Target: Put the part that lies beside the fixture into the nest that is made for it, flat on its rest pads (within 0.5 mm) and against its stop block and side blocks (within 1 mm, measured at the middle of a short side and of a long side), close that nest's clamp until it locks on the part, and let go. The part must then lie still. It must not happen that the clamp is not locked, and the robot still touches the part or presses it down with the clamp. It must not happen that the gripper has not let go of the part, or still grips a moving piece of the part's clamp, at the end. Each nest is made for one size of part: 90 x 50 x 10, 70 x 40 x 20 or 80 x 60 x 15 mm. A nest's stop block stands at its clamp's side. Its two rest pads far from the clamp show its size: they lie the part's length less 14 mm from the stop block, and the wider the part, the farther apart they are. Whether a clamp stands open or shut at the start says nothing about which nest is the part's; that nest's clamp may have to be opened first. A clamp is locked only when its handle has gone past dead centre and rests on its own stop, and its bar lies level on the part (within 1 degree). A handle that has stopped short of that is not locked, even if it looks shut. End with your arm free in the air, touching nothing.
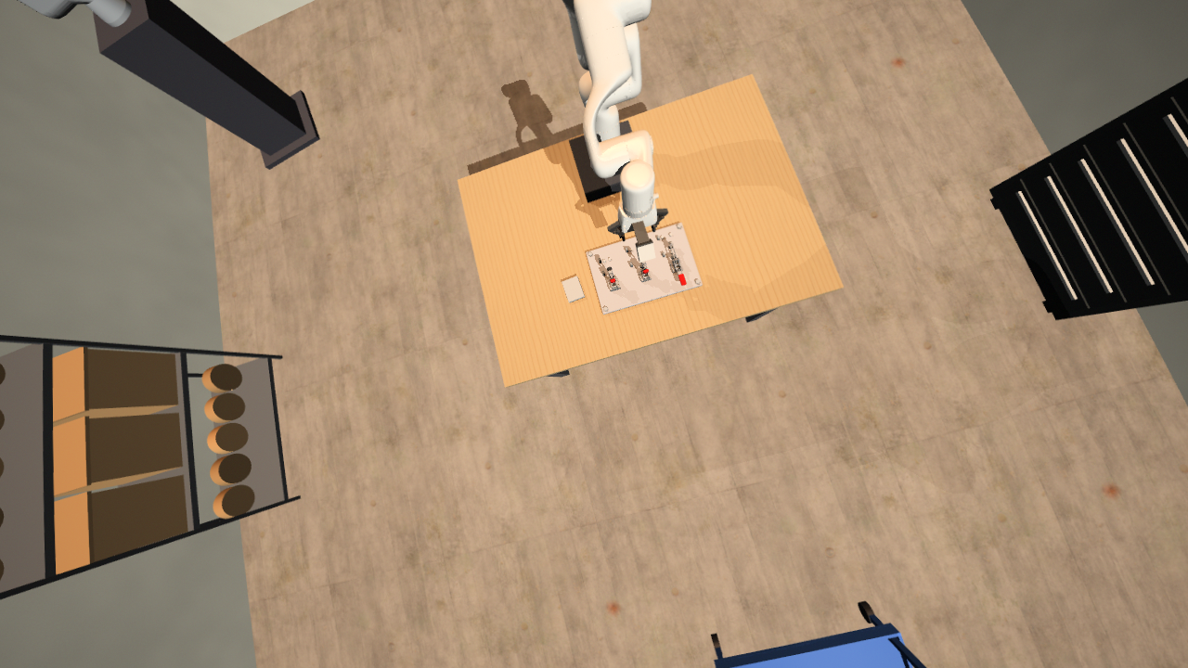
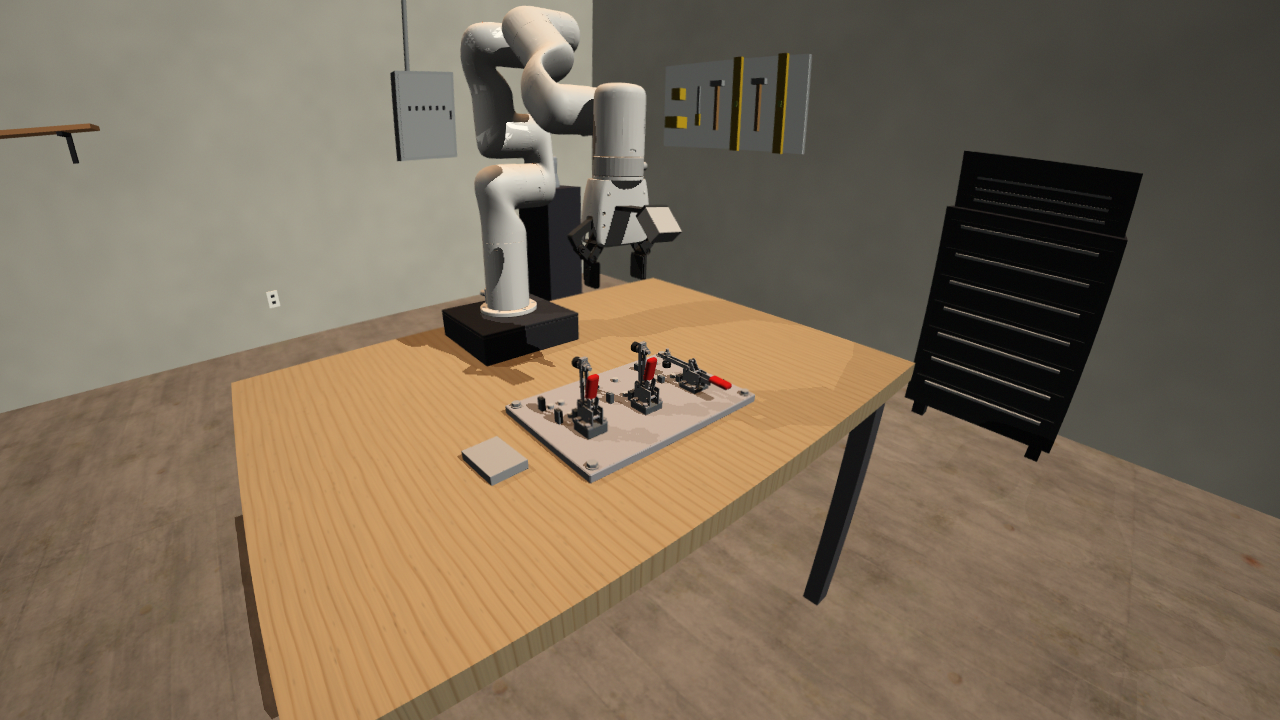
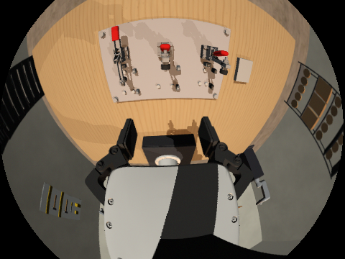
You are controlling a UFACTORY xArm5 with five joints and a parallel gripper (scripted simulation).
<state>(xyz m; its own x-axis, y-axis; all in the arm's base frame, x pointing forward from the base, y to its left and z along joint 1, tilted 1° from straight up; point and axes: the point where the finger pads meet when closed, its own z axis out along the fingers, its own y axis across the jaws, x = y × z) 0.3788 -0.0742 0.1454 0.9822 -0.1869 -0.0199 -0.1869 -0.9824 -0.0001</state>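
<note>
The part, a flat grey block (image 1: 572, 288) (image 2: 494, 459) (image 3: 244, 70), lies on the table just left of the fixture plate (image 1: 631, 299) (image 2: 626, 443) (image 3: 149, 39). The plate carries three nests with toggle clamps. The clamp nearest the part (image 2: 591, 386) (image 3: 221, 54) and the middle clamp (image 2: 650, 367) (image 3: 165, 46) have their red handles raised. The far clamp (image 2: 720, 381) (image 3: 116, 34) has its red handle lying flat. My gripper (image 1: 638, 225) (image 2: 614, 266) (image 3: 167, 125) is open and empty. It hangs high above the table, over the plate's edge on the robot's side.
The wooden table (image 2: 402, 555) also bears the robot's black base (image 2: 510, 329) behind the plate. A black drawer cabinet (image 2: 1020, 295) stands off the table to the right. A shelf rack (image 1: 124, 448) stands on the floor far to the left.
</note>
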